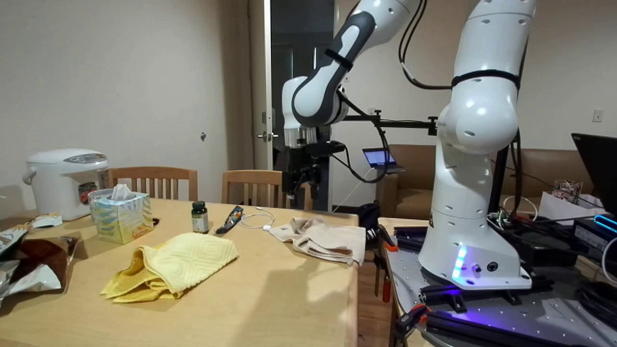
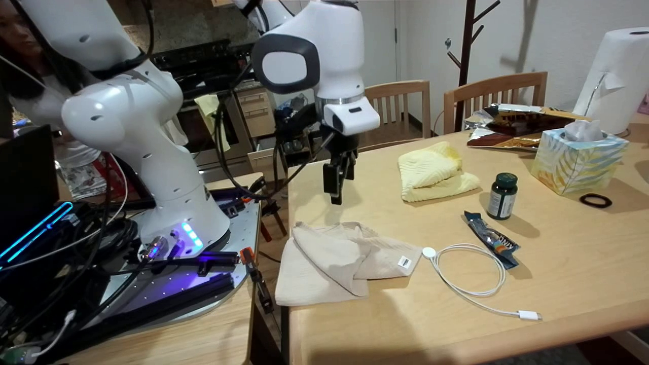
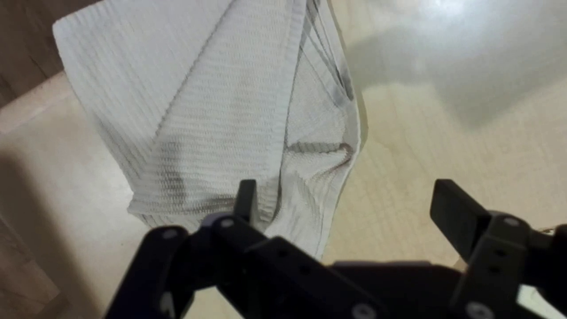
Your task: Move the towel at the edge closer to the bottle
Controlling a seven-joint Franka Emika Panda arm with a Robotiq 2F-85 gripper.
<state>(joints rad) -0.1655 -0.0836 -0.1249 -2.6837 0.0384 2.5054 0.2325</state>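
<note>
Pincer (image 3: 347, 199) spread wide, nothing in it, above desk (image 2: 583, 268). Beige towel (image 2: 329, 263) at desk edge, bit overhanging, well apart from bottle (image 2: 502, 196). I'd center over loose fold (image 3: 316, 166), pinch deep, lift clear of white cable (image 2: 481, 293).

The dark wrapper (image 2: 491, 240) apparently reads "KIND", though the lettering is small.

Wooden chairs (image 1: 153, 172) stand before pale walls (image 1: 120, 86) — a brown couch (image 1: 418, 168), too.

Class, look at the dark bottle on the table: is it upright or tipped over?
Upright: in both exterior views the bottle stands on its base, its green cap uppermost.
</note>
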